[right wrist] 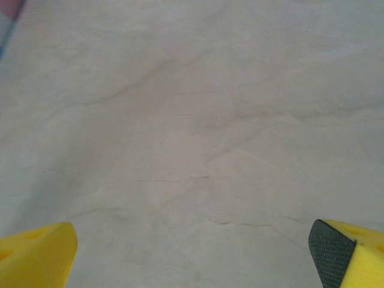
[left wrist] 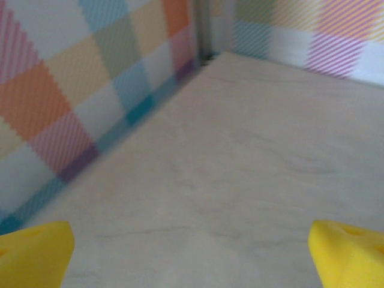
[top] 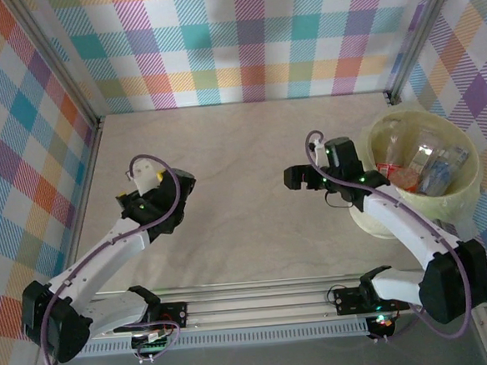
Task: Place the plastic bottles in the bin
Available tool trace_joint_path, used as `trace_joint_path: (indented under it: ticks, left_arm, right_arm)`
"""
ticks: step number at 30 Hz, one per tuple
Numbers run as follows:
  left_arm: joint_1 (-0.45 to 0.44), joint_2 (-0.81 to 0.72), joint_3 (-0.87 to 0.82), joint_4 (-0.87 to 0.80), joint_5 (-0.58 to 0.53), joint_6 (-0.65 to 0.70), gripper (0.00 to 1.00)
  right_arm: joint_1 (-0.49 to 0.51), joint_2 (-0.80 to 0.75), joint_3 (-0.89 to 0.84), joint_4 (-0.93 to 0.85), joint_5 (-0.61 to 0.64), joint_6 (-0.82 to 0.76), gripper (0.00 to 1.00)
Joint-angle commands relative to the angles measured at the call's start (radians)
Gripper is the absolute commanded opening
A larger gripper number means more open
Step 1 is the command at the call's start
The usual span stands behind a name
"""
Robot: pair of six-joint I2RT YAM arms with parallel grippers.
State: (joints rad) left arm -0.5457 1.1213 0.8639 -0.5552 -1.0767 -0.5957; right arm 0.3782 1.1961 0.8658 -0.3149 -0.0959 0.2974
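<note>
Now both arms hang empty, with the plastic bottles [top: 418, 166] inside the bin [top: 469, 185].
On the left, the left gripper [top: 130, 195] hovers above the marbled table [top: 237, 216] near the checked wall [top: 23, 139], its yellow fingertips [left wrist: 36, 252] spread wide with nothing between them. Right of centre, the right gripper [top: 297, 177] points left, its jaws likewise wide apart and holding nothing. Just beside that arm, at the table's right edge, stands the bin, with the mostly clear bottles heaped in it, red and blue labels showing.
</note>
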Motion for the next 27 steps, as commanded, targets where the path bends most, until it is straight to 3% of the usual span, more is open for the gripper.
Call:
trace_joint_path:
  ticks: [1,5,7,10,13,19,25,27]
  left_arm:
    - [0.105,-0.023,-0.095,0.142,-0.014,0.134,1.0]
    - [0.217,0.002,-0.217,0.374,0.131,0.223,1.0]
    - [0.251,0.028,-0.291,0.565,0.164,0.319,1.0]
    - [0.308,0.08,-0.383,0.846,0.319,0.437,1.0]
    - [0.362,0.174,-0.371,0.907,0.482,0.441,1.0]
    - [0.376,0.325,-0.356,1.08,0.56,0.542,1.0]
    - [0.425,0.409,-0.438,1.328,0.789,0.603,1.0]
    - [0.429,0.463,-0.483,1.478,0.79,0.611,1.0]
  right_arm:
    - [-0.007,-0.021,-0.056,0.13,0.151,-0.049,1.0]
    - [-0.046,0.001,-0.1,0.155,0.209,-0.101,1.0]
    - [-0.093,0.017,-0.129,0.195,0.207,-0.117,1.0]
    - [-0.172,0.052,-0.149,0.247,0.177,-0.133,1.0]
    - [-0.244,0.106,-0.149,0.299,0.147,-0.159,1.0]
    - [-0.317,0.224,-0.159,0.457,0.122,-0.227,1.0]
    - [-0.336,0.281,-0.213,0.642,0.112,-0.281,1.0]
    - [-0.341,0.281,-0.26,0.732,0.098,-0.299,1.0]
